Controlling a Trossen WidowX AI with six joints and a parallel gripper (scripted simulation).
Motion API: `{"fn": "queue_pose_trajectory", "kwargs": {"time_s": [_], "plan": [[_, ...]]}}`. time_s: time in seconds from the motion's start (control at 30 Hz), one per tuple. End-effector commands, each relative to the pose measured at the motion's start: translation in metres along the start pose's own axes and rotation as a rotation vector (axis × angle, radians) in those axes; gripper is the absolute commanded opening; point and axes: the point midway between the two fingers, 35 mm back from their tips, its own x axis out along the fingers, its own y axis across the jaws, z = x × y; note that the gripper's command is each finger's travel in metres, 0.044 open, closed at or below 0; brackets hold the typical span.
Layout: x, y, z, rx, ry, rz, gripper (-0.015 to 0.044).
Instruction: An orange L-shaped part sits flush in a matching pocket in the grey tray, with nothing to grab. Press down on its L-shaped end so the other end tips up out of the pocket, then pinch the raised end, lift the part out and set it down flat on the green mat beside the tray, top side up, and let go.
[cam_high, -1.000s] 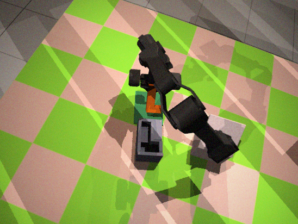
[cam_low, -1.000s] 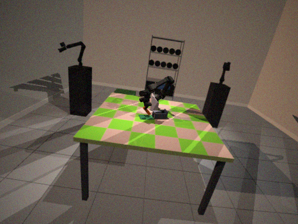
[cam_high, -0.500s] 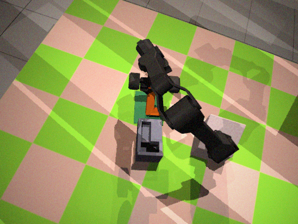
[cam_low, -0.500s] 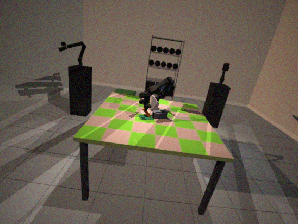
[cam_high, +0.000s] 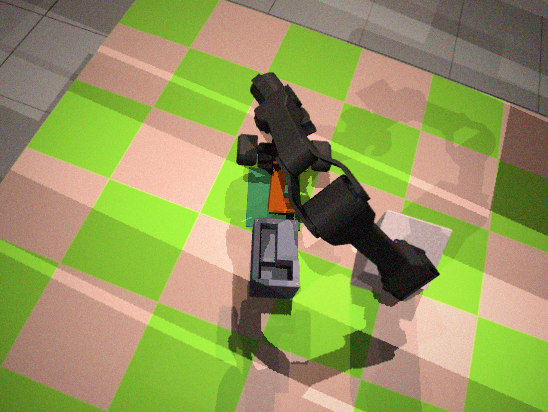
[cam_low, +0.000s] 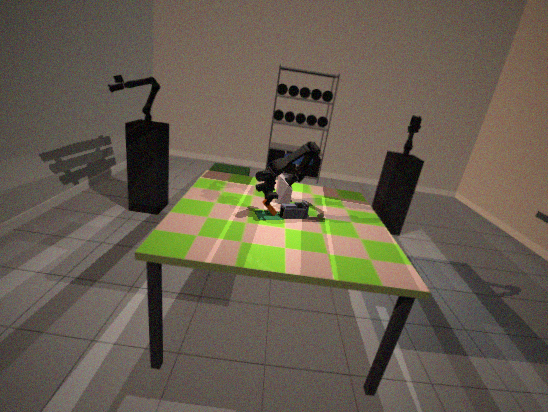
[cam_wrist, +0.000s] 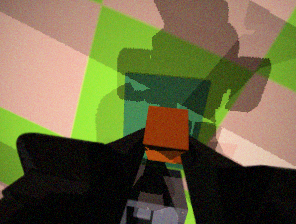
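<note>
The orange L-shaped part (cam_high: 279, 192) (cam_low: 270, 207) (cam_wrist: 167, 127) is out of the tray and tilted over the green mat (cam_high: 256, 200) (cam_low: 264, 217) (cam_wrist: 170, 85). My gripper (cam_high: 270, 162) (cam_low: 269, 200) (cam_wrist: 163, 135) is shut on its raised end, the one farther from the tray. Its L-shaped end slopes down toward the tray side of the mat; whether it touches the mat I cannot tell. The grey tray (cam_high: 274, 290) (cam_low: 294, 211) (cam_wrist: 165, 216) stands beside the mat, its L-shaped pocket empty. The arm hides part of the orange part in the top view.
A pale block (cam_high: 422, 227) (cam_low: 283, 190) stands on the checkered table (cam_high: 150, 380) (cam_low: 210, 250), to the right of the tray in the top view, partly under the arm. Two black pedestals (cam_low: 147, 170) (cam_low: 398, 190) with other arms stand beyond the table.
</note>
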Motion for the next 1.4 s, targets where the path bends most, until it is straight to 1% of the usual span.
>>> {"fn": "queue_pose_trajectory", "kwargs": {"time_s": [0.0,0.27,0.37,0.43,0.5,0.53,1.37], "plan": [[0.000,0.000,0.000,0.000,0.000,0.000,0.0053],[-0.003,0.000,0.000,0.000,0.000,0.000,0.0263],[-0.028,0.002,0.002,0.003,-0.001,0.000,0.0341],[-0.056,0.002,0.003,0.005,-0.001,0.001,0.0394],[-0.083,0.000,0.001,0.006,0.001,0.002,0.0400],[-0.086,0.000,0.000,0.007,0.001,0.002,0.0400],[-0.084,0.002,0.004,0.012,-0.013,0.021,0.0400]]}}
